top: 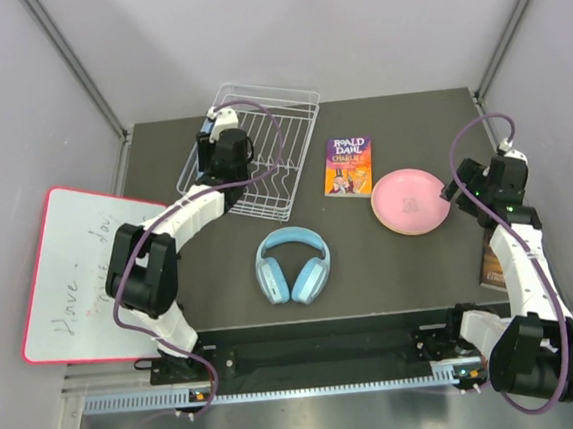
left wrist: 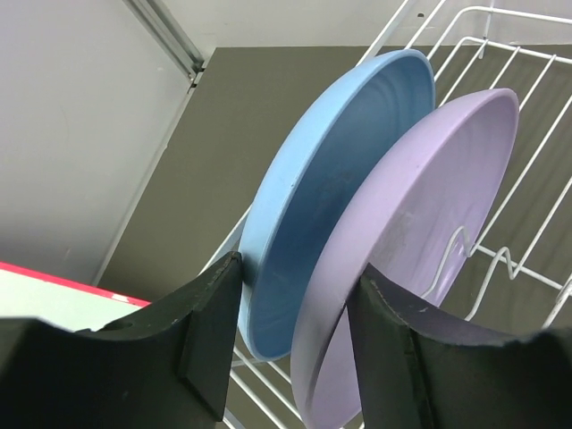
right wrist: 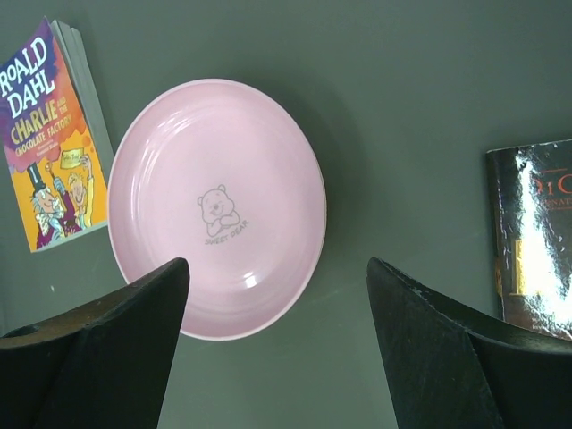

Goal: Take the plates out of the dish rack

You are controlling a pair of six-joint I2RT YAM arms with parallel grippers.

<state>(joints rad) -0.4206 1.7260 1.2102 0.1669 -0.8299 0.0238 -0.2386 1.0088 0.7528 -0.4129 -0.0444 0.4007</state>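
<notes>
A light blue plate (left wrist: 331, 206) and a lilac plate (left wrist: 438, 197) stand on edge side by side in the white wire dish rack (left wrist: 527, 54). My left gripper (left wrist: 295, 268) is half open around the pair. One finger rests against the blue plate's back and the other against the lilac plate's face. From above, the left gripper (top: 225, 140) is over the left end of the rack (top: 287, 104), hiding those plates. A pink plate (right wrist: 214, 206) lies flat on the table right of centre (top: 410, 202). My right gripper (right wrist: 277, 268) hovers open just to its right, holding nothing.
Light-blue headphones (top: 293, 264) lie at the table's centre front. A Roald Dahl book (top: 348, 166) lies between the rack and the pink plate. A dark book (top: 493, 257) lies by the right arm. A red-edged whiteboard (top: 71, 273) lies on the table's left side.
</notes>
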